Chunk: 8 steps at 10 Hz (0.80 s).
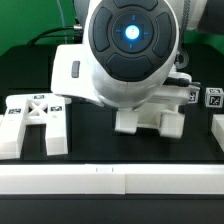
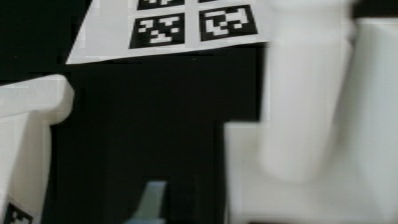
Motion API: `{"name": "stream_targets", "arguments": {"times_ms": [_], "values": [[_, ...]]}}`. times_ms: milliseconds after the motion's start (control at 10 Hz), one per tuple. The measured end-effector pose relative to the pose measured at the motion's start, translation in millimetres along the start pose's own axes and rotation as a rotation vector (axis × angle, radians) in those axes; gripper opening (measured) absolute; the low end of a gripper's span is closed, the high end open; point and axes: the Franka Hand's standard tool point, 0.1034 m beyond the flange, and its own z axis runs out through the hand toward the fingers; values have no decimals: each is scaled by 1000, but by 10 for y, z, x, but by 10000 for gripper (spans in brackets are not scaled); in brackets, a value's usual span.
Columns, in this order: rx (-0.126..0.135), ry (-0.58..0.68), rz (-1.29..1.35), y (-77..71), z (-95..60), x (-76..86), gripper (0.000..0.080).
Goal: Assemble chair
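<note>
In the exterior view the arm's big white wrist point(image 1: 130, 45) fills the middle and hides the fingers. Right under it a chunky white notched chair part point(image 1: 150, 120) stands on the black table. The X-braced frame point(image 1: 35, 120) lies at the exterior view's left. Two small tagged cubes point(image 1: 200, 98) sit at the right, with a white slab point(image 1: 218, 135) in front of them. In the wrist view my gripper point(image 2: 199, 205) shows one grey fingertip point(image 2: 157, 200). A blurred white part point(image 2: 306, 110) stands close beside it and hides the other finger. Another white part point(image 2: 27, 140) is at the edge.
The marker board point(image 2: 178, 25) with its tags lies beyond the gripper in the wrist view. A long white rail point(image 1: 110, 180) runs along the table's front edge. Black cables hang behind the arm.
</note>
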Motion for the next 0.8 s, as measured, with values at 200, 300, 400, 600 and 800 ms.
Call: {"name": "stream_targets", "arguments": {"times_ms": [200, 300, 400, 600, 800], "values": [[2, 0, 1, 11, 0, 1, 238], [3, 0, 2, 18, 0, 2, 416], [4, -1, 2, 24, 1, 3, 582], [5, -1, 3, 34, 1, 4, 628], [7, -1, 4, 44, 1, 5, 645]]}}
